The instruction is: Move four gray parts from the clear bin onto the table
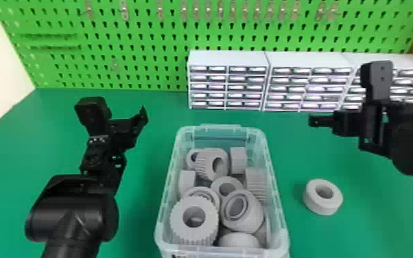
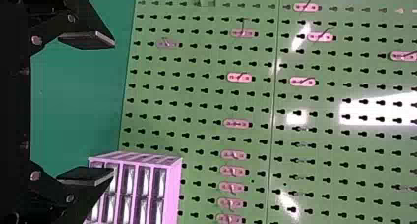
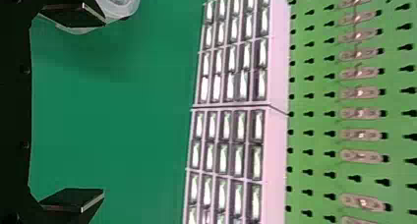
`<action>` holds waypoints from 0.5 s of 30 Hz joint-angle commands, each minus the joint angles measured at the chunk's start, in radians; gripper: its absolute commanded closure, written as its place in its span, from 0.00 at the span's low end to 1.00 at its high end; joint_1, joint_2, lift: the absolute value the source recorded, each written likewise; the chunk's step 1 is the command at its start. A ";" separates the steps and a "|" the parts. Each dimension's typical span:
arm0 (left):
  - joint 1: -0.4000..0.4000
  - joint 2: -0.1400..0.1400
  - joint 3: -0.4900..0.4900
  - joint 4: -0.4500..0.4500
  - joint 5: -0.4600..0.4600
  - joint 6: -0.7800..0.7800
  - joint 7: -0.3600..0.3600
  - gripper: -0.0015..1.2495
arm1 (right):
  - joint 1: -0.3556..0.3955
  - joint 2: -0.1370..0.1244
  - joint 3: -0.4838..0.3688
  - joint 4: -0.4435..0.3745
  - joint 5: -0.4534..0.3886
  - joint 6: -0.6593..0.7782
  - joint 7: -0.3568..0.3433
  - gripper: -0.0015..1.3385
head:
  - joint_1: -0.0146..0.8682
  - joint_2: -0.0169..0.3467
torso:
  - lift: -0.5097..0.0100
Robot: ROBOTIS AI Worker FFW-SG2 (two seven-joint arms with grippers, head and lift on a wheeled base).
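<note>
The clear bin [image 1: 281, 206] stands in the middle of the table in the head view, holding several gray parts [image 1: 240, 210], rings and gear-like pieces piled together. One gray ring [image 1: 321, 199] lies flat on the table right of the bin. My left gripper [image 1: 123, 111] is left of the bin's far end. In the left wrist view the left gripper [image 2: 101, 108] is open, nothing between its fingers. Beyond the bin's right side, above the table, is my right gripper [image 1: 346, 99]. The right gripper [image 3: 93, 108] stands open and holds nothing in its wrist view, a bin corner beside one finger.
White drawer cabinets [image 1: 228, 80] line the back of the green table [image 1: 140, 206], from the middle to the right. Behind them rises a green pegboard [image 1: 140, 44] with metal hooks. Bare tabletop lies between the bin and each arm.
</note>
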 commanded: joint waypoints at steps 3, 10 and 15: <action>0.000 0.000 0.001 0.000 0.001 -0.001 0.000 0.27 | 0.040 0.012 -0.001 -0.016 0.005 -0.135 0.000 0.05 | 0.80 0.24 | 0.88; 0.005 0.000 0.001 0.000 0.005 -0.018 0.000 0.27 | 0.063 0.013 0.016 -0.025 0.003 -0.225 0.000 0.03 | 0.80 0.24 | 0.88; 0.008 0.000 0.003 -0.002 0.007 -0.036 0.000 0.27 | 0.067 0.016 0.039 -0.038 0.002 -0.268 0.000 0.03 | 0.80 0.24 | 0.88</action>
